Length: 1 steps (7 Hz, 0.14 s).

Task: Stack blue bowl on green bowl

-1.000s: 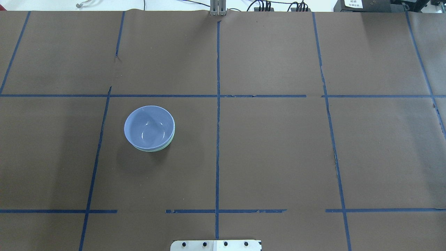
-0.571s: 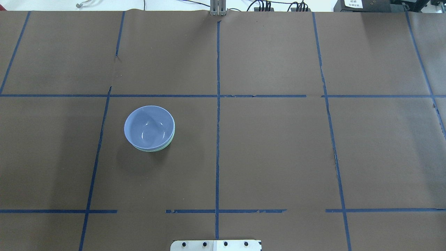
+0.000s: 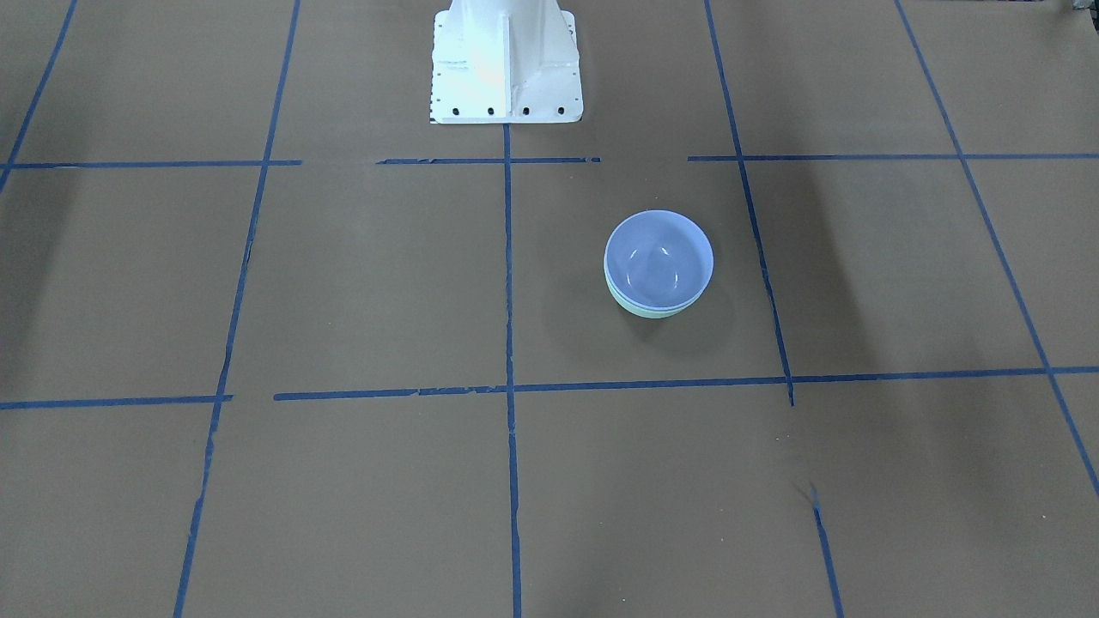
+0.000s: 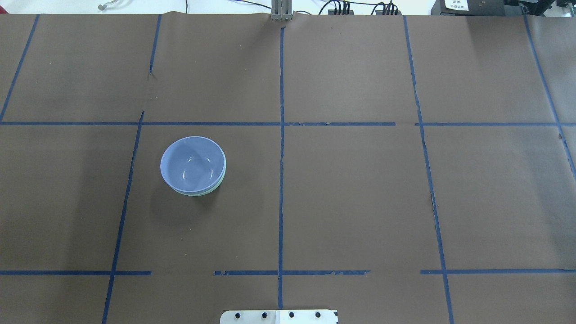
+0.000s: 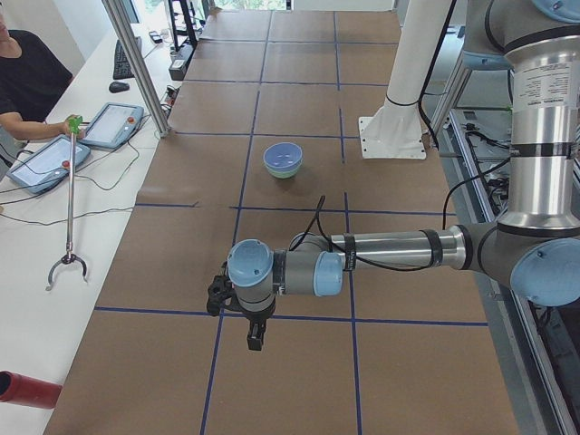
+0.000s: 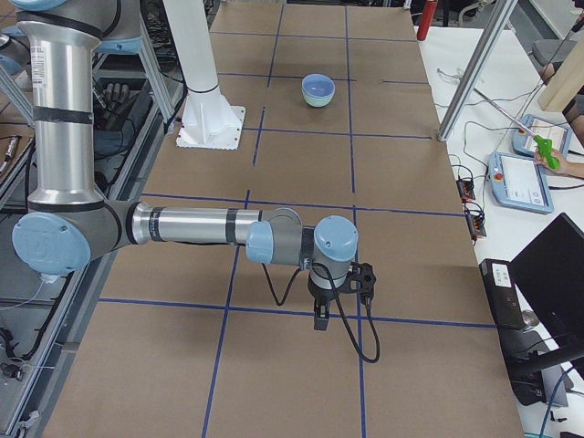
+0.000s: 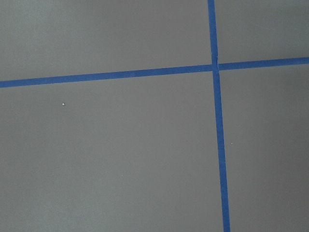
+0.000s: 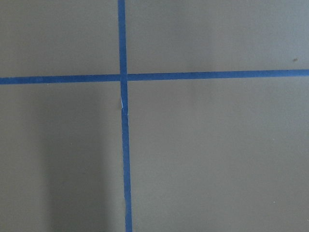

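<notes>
The blue bowl [image 4: 192, 163] sits nested inside the green bowl [image 4: 198, 193], whose mint rim shows only below and beside it, left of the table's middle. The stack also shows in the front-facing view, blue bowl [image 3: 658, 259] in green bowl [image 3: 657, 312], and in the side views [image 5: 283, 156] [image 6: 318, 86]. My left gripper [image 5: 255, 340] hangs over the table's left end, far from the bowls. My right gripper [image 6: 321, 321] hangs over the right end. Whether either is open or shut I cannot tell. Both wrist views show only brown paper and blue tape.
The robot's white base [image 3: 505, 64] stands at the table's near middle edge. Blue tape lines [image 4: 281, 135] grid the brown paper. An operator's side table holds tablets [image 5: 47, 163] and a grabber stick [image 5: 70, 199]. A metal post [image 5: 136, 63] stands at the table's far edge.
</notes>
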Available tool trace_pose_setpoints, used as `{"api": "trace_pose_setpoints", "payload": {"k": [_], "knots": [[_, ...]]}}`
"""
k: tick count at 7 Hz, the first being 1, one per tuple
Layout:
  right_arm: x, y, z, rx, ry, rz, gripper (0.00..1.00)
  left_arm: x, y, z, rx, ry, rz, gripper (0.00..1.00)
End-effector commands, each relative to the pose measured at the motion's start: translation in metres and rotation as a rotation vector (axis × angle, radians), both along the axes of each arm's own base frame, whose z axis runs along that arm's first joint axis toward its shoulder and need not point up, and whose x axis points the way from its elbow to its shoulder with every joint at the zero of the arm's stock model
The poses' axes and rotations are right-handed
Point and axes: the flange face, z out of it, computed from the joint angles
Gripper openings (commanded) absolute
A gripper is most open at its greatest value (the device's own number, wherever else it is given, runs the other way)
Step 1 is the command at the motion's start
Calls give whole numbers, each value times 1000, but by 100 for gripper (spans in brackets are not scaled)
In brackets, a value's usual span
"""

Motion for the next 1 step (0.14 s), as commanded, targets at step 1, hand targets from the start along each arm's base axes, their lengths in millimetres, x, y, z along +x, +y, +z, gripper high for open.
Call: {"api": "trace_pose_setpoints", "payload": {"k": [1], "knots": [[1, 0, 0, 0, 0, 1, 100, 0, 0, -1, 2, 0, 0, 100]]}}
